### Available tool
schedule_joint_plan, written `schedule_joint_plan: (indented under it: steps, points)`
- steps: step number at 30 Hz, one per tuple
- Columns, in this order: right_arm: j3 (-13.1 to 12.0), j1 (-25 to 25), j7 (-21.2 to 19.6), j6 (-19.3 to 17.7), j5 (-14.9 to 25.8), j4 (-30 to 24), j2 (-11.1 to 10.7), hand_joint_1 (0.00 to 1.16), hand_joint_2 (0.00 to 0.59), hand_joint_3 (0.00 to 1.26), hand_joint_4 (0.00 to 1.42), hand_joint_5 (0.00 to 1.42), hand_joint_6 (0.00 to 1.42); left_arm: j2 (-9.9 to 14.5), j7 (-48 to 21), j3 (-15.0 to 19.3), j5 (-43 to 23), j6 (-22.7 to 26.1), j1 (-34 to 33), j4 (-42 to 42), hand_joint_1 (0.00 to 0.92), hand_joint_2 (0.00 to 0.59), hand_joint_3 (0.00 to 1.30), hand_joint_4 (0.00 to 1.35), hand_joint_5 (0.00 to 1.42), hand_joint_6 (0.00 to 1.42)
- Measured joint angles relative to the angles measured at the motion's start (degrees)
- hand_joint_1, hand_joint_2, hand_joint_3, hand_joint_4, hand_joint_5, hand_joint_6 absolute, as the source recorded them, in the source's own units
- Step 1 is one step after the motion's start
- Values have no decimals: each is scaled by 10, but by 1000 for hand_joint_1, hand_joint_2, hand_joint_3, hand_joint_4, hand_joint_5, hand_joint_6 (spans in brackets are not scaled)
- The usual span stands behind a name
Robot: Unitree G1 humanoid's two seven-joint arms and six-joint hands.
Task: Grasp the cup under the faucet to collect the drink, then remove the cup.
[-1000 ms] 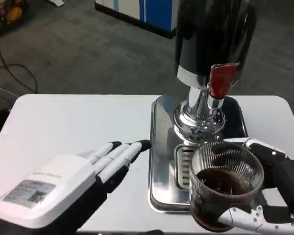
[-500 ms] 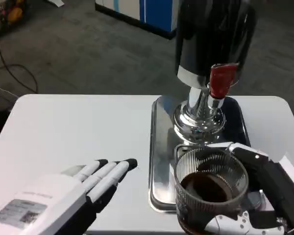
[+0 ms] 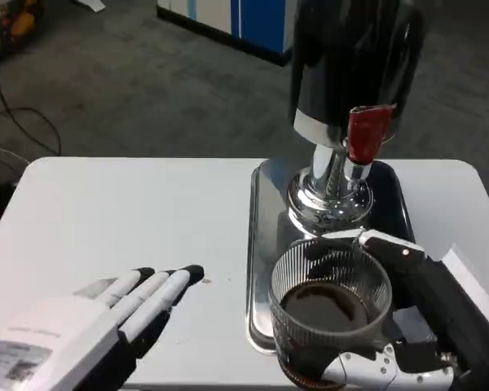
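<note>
Ribbed glass cup of dark drink sits gripped in the right hand; left hand, fingers loosely spread, bears an unreadable label.

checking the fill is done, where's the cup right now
In the head view the cup sits low and right, held by the right hand over the tray's front edge, forward of the faucet.

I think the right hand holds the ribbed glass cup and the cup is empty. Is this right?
Not quite. The right hand does hold the ribbed glass cup, but the cup is not empty: the head view shows dark drink in its bottom.
</note>
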Motion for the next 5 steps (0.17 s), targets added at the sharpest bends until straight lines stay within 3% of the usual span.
schedule_joint_plan:
  steps: [5]
  points:
    - [10,-4,0,4,-2,0,1,831,180,1095,1272,1424,1424,-5,-6,15,-15,-4,8,0,0,152,0,0,0,40]
